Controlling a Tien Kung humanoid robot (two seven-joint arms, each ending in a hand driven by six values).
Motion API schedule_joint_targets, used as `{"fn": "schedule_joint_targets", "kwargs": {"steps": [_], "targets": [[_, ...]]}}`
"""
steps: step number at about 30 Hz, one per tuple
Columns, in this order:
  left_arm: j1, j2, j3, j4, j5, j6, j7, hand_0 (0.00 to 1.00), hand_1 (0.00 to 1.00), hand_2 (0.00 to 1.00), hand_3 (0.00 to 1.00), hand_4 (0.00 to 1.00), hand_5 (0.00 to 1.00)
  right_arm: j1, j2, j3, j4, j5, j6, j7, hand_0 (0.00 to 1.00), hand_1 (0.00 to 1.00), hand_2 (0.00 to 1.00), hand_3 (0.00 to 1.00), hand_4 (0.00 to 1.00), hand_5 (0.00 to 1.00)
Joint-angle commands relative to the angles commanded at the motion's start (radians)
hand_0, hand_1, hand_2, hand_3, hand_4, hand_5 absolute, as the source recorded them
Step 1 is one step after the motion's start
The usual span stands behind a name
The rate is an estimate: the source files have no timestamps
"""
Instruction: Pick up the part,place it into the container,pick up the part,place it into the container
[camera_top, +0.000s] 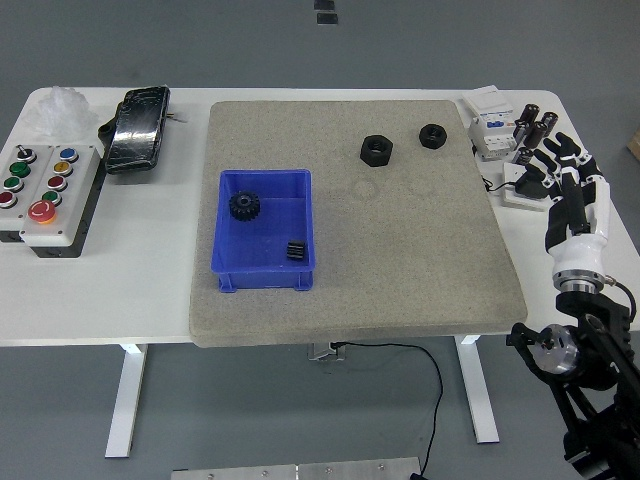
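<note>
A blue container (226, 262) sits on the left part of the grey mat (400, 250). Inside it lie a black gear (243, 206) and a small black toothed part (295, 250). Two black nuts rest on the mat's far side: a larger one (376, 149) and a smaller one (432, 134). My right hand (566, 178) hovers over the table's right edge, beyond the mat, fingers spread and empty. My left hand is not in view.
A button box (42, 195) and a black pouch (138, 128) sit at the far left, with a white wad (55, 107) behind them. White electrical parts (492, 128) and dark cylinders (535, 122) stand at the far right corner.
</note>
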Motion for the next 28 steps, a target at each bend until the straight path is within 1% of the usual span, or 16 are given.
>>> {"fn": "schedule_joint_targets", "kwargs": {"steps": [3, 4, 12, 28], "targets": [[-0.003, 0.003, 0.001, 0.0, 0.002, 0.0, 0.001, 0.617, 0.512, 0.55, 0.64, 0.633, 0.403, -0.001, 0.004, 0.004, -0.002, 0.001, -0.005, 0.002, 0.649, 0.676, 0.672, 0.641, 0.807, 0.526], [-0.006, 0.005, 0.001, 0.0, 0.002, -0.001, 0.001, 0.616, 0.512, 0.55, 0.641, 0.633, 0.404, -0.001, 0.005, 0.005, -0.002, 0.0, -0.007, 0.002, 0.654, 0.675, 0.67, 0.641, 0.795, 0.548], [-0.019, 0.015, 0.002, 0.0, 0.009, -0.002, 0.0, 0.616, 0.513, 0.55, 0.642, 0.633, 0.402, -0.006, 0.011, 0.024, -0.001, -0.003, -0.015, 0.003, 0.655, 0.675, 0.67, 0.642, 0.792, 0.554], [-0.022, 0.012, -0.002, 0.0, 0.02, -0.004, 0.001, 0.616, 0.513, 0.551, 0.642, 0.635, 0.401, -0.011, 0.011, 0.053, 0.013, -0.02, -0.021, 0.006, 0.657, 0.672, 0.667, 0.643, 0.791, 0.555]]}}
